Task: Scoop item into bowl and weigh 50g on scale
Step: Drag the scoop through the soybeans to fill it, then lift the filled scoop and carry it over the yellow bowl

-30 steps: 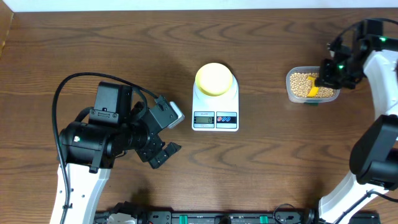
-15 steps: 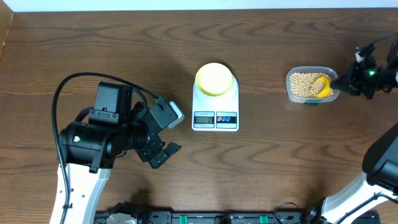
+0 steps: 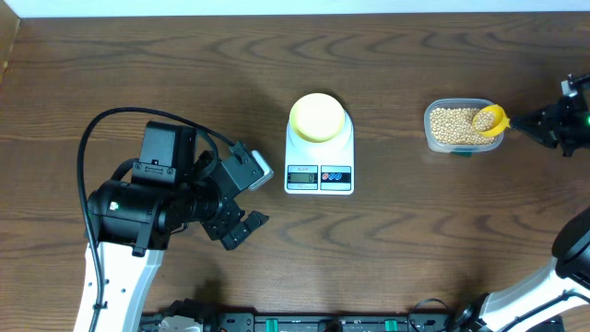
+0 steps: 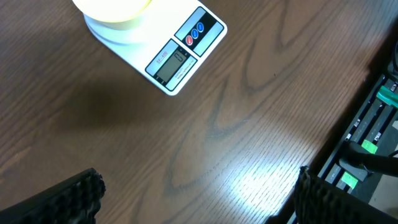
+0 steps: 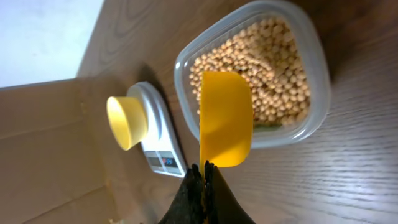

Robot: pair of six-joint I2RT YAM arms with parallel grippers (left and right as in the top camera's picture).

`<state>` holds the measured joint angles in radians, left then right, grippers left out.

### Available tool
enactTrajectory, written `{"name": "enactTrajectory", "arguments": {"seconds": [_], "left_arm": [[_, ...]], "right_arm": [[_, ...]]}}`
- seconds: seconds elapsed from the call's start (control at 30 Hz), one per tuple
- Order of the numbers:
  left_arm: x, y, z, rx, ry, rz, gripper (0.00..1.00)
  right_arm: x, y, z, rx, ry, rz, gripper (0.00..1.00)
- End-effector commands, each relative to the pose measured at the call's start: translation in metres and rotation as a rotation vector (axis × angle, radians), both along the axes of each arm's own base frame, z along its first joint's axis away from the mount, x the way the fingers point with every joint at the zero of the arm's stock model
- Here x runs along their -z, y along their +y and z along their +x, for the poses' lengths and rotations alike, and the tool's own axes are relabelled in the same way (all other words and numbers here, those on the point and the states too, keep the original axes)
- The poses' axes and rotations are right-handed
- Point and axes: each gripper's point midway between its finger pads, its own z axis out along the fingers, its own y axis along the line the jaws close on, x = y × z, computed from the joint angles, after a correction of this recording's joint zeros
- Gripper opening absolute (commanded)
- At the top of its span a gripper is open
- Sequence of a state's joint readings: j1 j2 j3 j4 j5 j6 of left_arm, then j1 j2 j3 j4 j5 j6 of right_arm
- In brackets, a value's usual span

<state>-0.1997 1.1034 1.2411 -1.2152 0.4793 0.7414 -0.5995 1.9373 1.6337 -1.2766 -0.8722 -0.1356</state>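
Jaws, overhead: left gripper (image 3: 255, 195) spread wide, nothing between, over bare wood-grain table (image 3: 415, 231) at 8 o'clock of the scale (image 3: 318, 175). Right gripper (image 3: 527, 123) pinched together on the thin handle of a bright-yellow scoop (image 3: 489, 119). Scoop cup sits over the 3 o'clock rim of a clear rounded-rectangular tub (image 3: 431, 138). The tub is full of small round tan beans (image 3: 447, 124). It stands at 3 o'clock of the scale, well apart. Scale is white, rectangular, glossy. A pale-yellow round bowl (image 3: 318, 116) sits on its platform.

Left wrist: two black ribbed fingers (image 4: 65, 199) at the lower corners, far apart. Dark brown grain shows between them, with a glare patch. Scale (image 4: 180, 56) at 11 o'clock, with a grey display and red and blue buttons. Bowl (image 4: 115, 7) cut by the top edge.

Right wrist: gripper (image 5: 202, 190) closed tight at 6 o'clock. Scoop (image 5: 225, 118) shows a smooth yellow underside and hangs over the near rim of the tub (image 5: 311, 50). Beans (image 5: 273, 68) lie heaped, matte and pea-like. Bowl (image 5: 124, 122) and scale (image 5: 158, 140) lie at 9 o'clock.
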Motion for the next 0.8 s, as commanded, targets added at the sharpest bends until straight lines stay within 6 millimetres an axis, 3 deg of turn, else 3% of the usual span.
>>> {"name": "enactTrajectory", "arguments": {"seconds": [0.0,0.5,0.67,0.77], "left_arm": [[-0.007,0.002,0.002,0.008,-0.031,0.005,0.99],[-0.007,0.002,0.002,0.008,-0.031,0.005,0.99],[-0.007,0.002,0.002,0.008,-0.031,0.005,0.99],[-0.007,0.002,0.002,0.008,-0.031,0.005,0.99]], "right_arm": [[-0.009,0.007,-0.001,-0.036,-0.074,0.076,0.01],[-0.042,0.035,-0.011,-0.061,-0.124,0.284,0.01],[-0.049,0.055,-0.017,-0.118,-0.127,0.318,0.01],[-0.050,0.077,-0.019,-0.176,-0.105,0.333,0.01]]}}
